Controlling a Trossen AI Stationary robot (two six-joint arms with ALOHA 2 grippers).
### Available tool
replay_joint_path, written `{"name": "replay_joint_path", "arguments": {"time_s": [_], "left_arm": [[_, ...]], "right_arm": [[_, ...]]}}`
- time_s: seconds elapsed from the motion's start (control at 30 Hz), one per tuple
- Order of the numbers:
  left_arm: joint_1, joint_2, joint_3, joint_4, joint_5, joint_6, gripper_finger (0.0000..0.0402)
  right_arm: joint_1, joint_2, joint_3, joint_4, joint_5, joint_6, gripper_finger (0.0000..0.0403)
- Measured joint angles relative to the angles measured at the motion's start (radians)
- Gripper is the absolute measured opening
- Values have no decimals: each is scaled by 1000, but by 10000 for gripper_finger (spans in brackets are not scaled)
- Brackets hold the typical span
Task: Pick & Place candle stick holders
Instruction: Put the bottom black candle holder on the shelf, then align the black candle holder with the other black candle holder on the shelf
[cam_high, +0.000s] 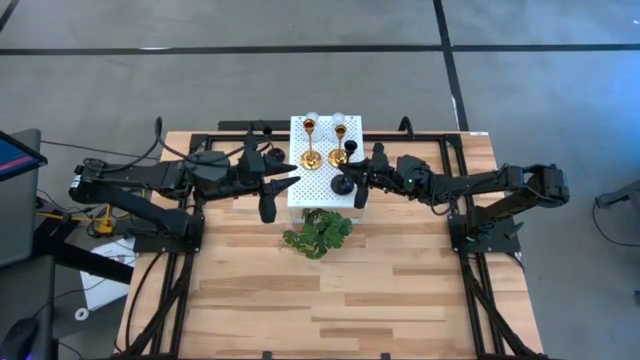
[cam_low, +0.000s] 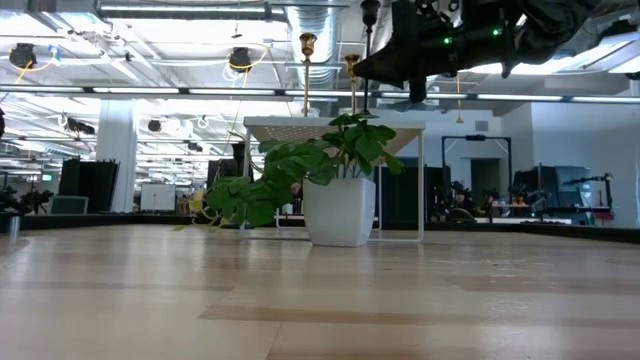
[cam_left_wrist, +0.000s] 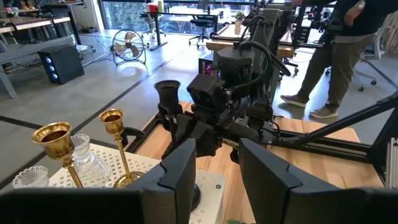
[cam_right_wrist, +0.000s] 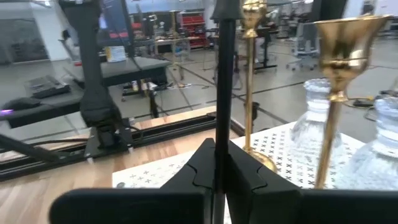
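The right claw (cam_right_wrist: 216, 163) is shown pressed together on the thin stem of a black holder (cam_right_wrist: 224, 74), which rises straight up out of the fingers and is carried above the white stand (cam_high: 325, 185). Beyond it, the two gold holders (cam_right_wrist: 341, 74) and the two glass holders (cam_right_wrist: 314, 140) are seen on the perforated top. For a clean placement, the stem is best kept upright, lowered into bare space clear of the gold stems, and released only once the base sits flat. The left claw (cam_left_wrist: 217, 171) is held spread and empty at the opposite side of the stand, facing the right claw. A dark round base (cam_high: 343, 186) is visible under the right claw from above; it is the base of the carried black holder. The carried holder's cup is cut off in the right wrist view, and the leafy plant (cam_low: 300, 175) screens the stand in the low view.
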Motion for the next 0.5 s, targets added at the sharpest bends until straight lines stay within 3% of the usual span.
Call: {"name": "replay_joint_path", "arguments": {"time_s": [0.5], "left_arm": [[0, 0, 0, 0, 0, 0, 121]], "right_arm": [[-1, -12, -3, -15, -22, 4, 140]]}}
